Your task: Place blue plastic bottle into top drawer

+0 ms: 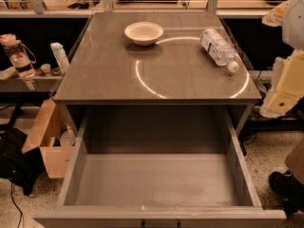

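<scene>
We see the blue plastic bottle (218,49) lying on its side on the counter (104,75). It is close to the right edge, toward the far right corner, with its white cap pointing at the near right corner. A white bowl (144,33) sits upright by the middle of the far edge, well apart from the bottle. The top drawer (156,213) is pulled out below the near edge, showing its plain grey inside. The gripper (284,91) hangs beyond the right edge, off the counter and not touching the bottle. It is open.
</scene>
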Controlling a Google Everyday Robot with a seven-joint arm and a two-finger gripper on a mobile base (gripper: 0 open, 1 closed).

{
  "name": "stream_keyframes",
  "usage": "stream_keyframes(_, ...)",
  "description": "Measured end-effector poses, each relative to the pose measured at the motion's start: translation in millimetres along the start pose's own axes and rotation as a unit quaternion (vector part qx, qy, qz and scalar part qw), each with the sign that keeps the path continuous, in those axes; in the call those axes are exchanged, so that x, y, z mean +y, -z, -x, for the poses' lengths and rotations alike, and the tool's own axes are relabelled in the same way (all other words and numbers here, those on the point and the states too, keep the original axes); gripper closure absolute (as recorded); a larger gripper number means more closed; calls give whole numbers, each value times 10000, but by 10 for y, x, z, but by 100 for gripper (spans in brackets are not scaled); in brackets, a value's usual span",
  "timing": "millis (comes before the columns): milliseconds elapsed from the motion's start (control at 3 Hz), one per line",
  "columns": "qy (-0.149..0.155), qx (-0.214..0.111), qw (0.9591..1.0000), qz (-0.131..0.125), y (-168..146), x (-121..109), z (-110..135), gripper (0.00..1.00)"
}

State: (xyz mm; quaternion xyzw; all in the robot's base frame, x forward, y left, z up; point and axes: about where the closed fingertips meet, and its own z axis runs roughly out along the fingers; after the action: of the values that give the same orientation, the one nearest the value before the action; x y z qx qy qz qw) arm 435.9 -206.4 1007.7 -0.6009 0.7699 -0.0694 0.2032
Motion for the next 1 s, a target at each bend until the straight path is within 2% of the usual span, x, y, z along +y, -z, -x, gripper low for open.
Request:
stream_keyframes(333, 0, 0, 10000, 0, 0, 0, 0, 0)
stream_keyframes(667, -156, 92, 9998, -81, 21, -26, 1, 0)
stream_keyframes(1000, -609, 169, 9973, -362, 61, -86, -18, 0)
